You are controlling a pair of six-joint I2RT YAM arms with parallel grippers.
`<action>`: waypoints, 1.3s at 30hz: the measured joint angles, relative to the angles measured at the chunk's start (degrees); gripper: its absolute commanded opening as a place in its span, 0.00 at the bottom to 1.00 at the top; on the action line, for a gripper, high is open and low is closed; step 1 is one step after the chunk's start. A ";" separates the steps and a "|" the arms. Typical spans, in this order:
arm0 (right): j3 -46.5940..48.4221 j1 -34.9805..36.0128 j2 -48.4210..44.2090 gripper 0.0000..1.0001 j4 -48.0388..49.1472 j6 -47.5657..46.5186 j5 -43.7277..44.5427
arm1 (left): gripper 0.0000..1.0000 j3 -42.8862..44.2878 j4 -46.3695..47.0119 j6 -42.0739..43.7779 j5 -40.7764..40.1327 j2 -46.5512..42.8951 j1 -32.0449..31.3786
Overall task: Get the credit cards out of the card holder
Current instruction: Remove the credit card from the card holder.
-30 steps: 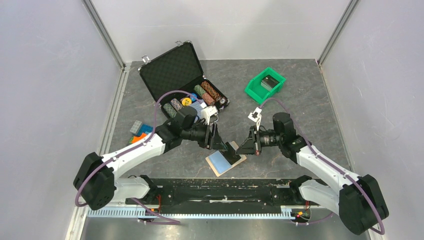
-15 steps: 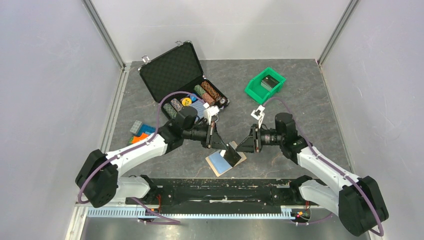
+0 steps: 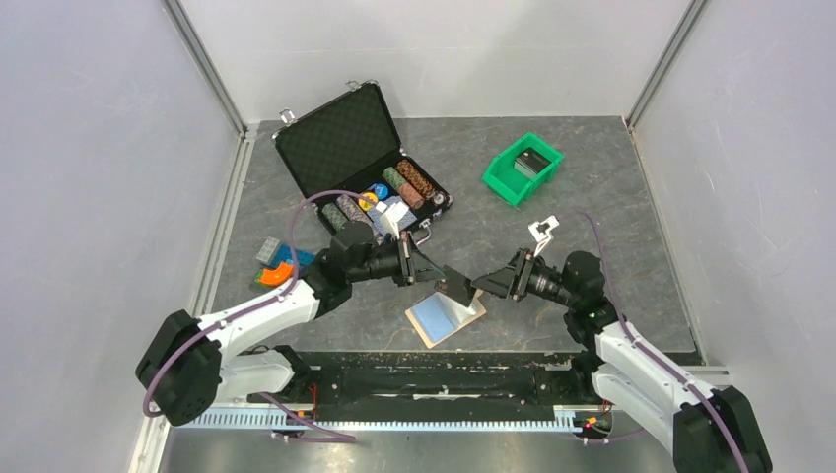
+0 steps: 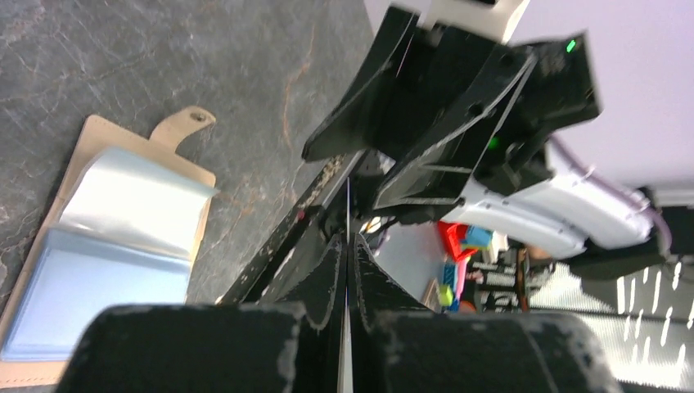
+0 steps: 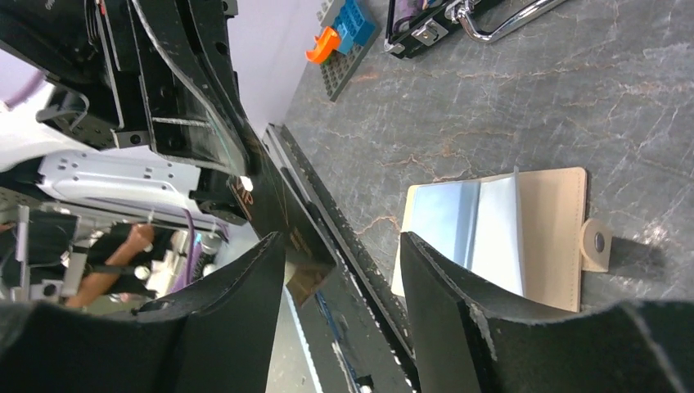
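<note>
The tan card holder (image 3: pixel 471 314) lies spread open on the table near the front edge, light blue-grey inner faces up; it also shows as the card holder (image 4: pixel 96 135) and the card holder (image 5: pixel 550 232). My left gripper (image 3: pixel 441 273) hovers well above it, shut on a dark credit card (image 3: pixel 456 286). In the left wrist view that card (image 4: pixel 347 214) is edge-on between the left gripper (image 4: pixel 347 243) fingers. My right gripper (image 3: pixel 481 283) faces it from the right, open and off the card. The right wrist view shows the right gripper (image 5: pixel 342 243) with a wide gap and the dark card (image 5: pixel 282 214) beyond.
A black foam-lined chip case (image 3: pixel 340 140) with poker chips stands open at the back left. A green bin (image 3: pixel 502 175) holding a dark block sits back right. Coloured toy bricks (image 3: pixel 276 261) lie at the left. The black base rail (image 3: pixel 434 370) runs along the near edge.
The left gripper closed on the dark card. The right gripper let go of it, opened and drew back to the right. Both arms sit about as high as before.
</note>
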 measured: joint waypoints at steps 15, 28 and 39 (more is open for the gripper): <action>-9.14 0.09 0.63 0.36 27.10 18.93 2.01 | 0.02 -2.49 9.60 -8.17 -8.11 -1.60 0.00; -9.60 4.70 3.41 0.03 30.27 20.59 4.07 | 0.02 -3.21 11.56 -9.84 -8.26 -1.77 0.00; -10.91 5.14 2.82 0.12 31.06 21.14 6.29 | 0.02 -5.11 11.06 -9.81 -11.28 -5.62 -0.20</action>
